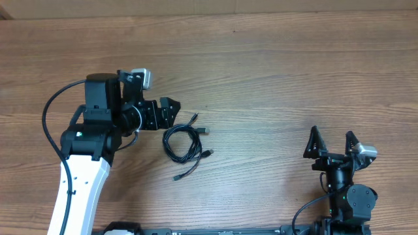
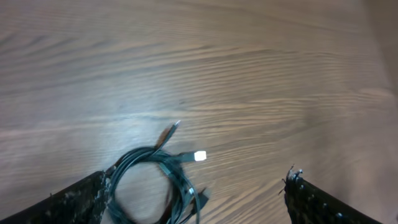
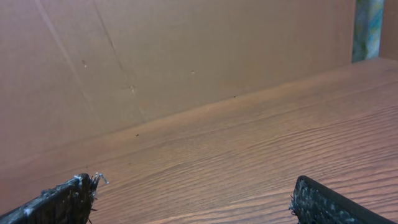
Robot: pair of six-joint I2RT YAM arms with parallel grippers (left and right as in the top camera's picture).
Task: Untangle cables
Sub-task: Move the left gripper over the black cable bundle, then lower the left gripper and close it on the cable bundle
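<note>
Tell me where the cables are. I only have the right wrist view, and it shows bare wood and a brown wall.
Observer: The cables lie in one small coiled bundle on the table, off to the left of your right gripper and well apart from it.
Operator: Is the left arm on them?
Observer: No. The left gripper is open high above the table, holding nothing.
Operator: Any loose ends to go for?
Observer: Yes, the left wrist view shows a silver-tipped plug poking out of the loop.
</note>
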